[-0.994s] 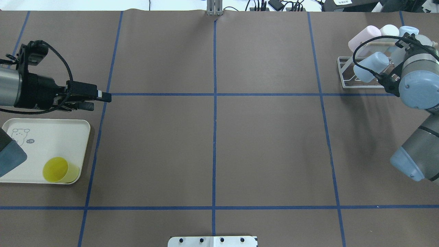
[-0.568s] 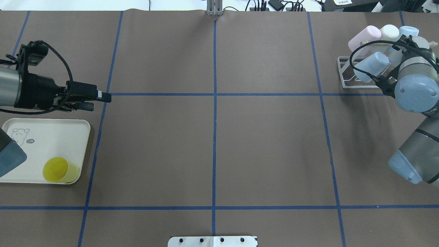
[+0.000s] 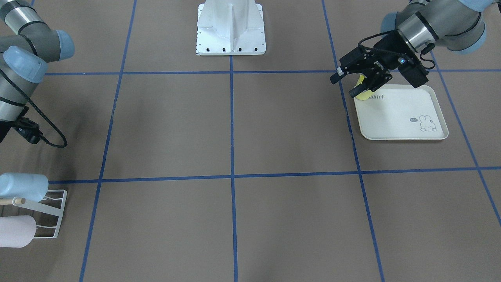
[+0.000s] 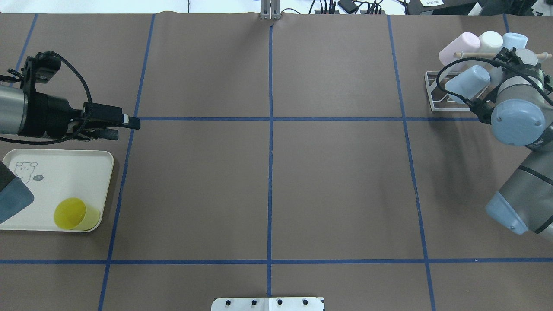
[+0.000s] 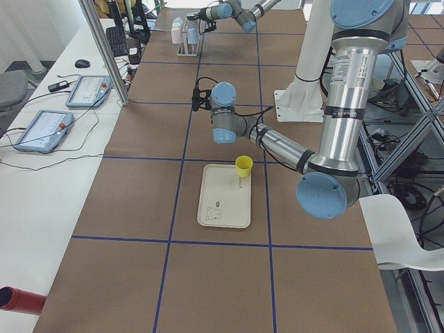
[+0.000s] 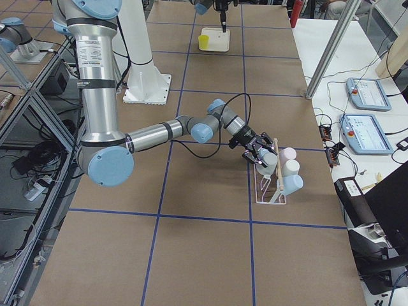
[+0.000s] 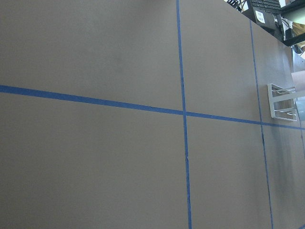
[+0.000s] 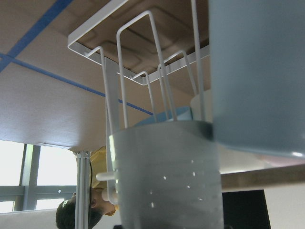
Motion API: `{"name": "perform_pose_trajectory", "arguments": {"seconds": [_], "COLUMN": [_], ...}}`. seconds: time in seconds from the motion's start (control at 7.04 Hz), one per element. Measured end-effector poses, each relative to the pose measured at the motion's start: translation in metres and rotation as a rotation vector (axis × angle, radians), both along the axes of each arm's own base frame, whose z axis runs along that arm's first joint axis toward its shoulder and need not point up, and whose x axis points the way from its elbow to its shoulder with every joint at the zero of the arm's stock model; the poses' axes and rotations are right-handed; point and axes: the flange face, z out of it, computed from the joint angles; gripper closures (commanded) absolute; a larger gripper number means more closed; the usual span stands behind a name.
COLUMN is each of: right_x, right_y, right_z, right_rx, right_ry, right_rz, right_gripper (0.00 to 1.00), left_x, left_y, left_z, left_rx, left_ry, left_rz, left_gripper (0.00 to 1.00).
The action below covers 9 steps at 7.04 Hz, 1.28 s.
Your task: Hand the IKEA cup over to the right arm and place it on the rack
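A pale grey IKEA cup [image 8: 164,176] fills the right wrist view, its rim over the white wire prongs of the rack [image 8: 119,57]. In the exterior right view my right gripper [image 6: 260,148] is at that cup [image 6: 268,159], beside the rack [image 6: 268,191]. The wrist hides its fingers from overhead, so I cannot tell whether it grips. My left gripper [image 4: 126,128] hovers open and empty just beyond the tray's far edge, also seen from the front [image 3: 342,87]. A yellow cup [image 4: 75,214] stands upright on the tray [image 4: 52,172].
The rack [image 4: 436,93] holds a pink [image 4: 459,46], a white [image 4: 490,39] and light blue cups [image 4: 468,82] under its wooden rod. The robot's white base [image 3: 231,27] stands at the table's middle edge. Blue tape lines grid the brown table.
The right arm's wrist and elbow have shifted left and toward the robot beside the rack. The left arm, the tray and the yellow cup have not moved.
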Motion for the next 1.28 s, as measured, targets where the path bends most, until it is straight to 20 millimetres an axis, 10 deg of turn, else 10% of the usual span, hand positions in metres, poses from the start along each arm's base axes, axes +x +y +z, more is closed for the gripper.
{"name": "perform_pose_trajectory", "arguments": {"seconds": [0.43,0.85,1.28], "right_x": [-0.015,-0.019,-0.02], "right_y": [0.006,0.007,0.007], "right_z": [0.005,0.006,0.005], "right_rx": [0.027,0.037,0.039], "right_ry": [0.037,0.05,0.048], "right_rz": [0.005,0.006,0.006], "right_gripper": [0.78,0.01,0.0], "left_x": [0.001,0.001,0.001], "left_y": [0.001,0.001,0.002], "left_z": [0.001,0.0,0.001], "left_rx": [-0.001,-0.001,-0.002], "left_ry": [0.0,0.001,0.0], "left_rz": [0.002,0.003,0.004], "left_gripper": [0.0,0.0,0.0]}}
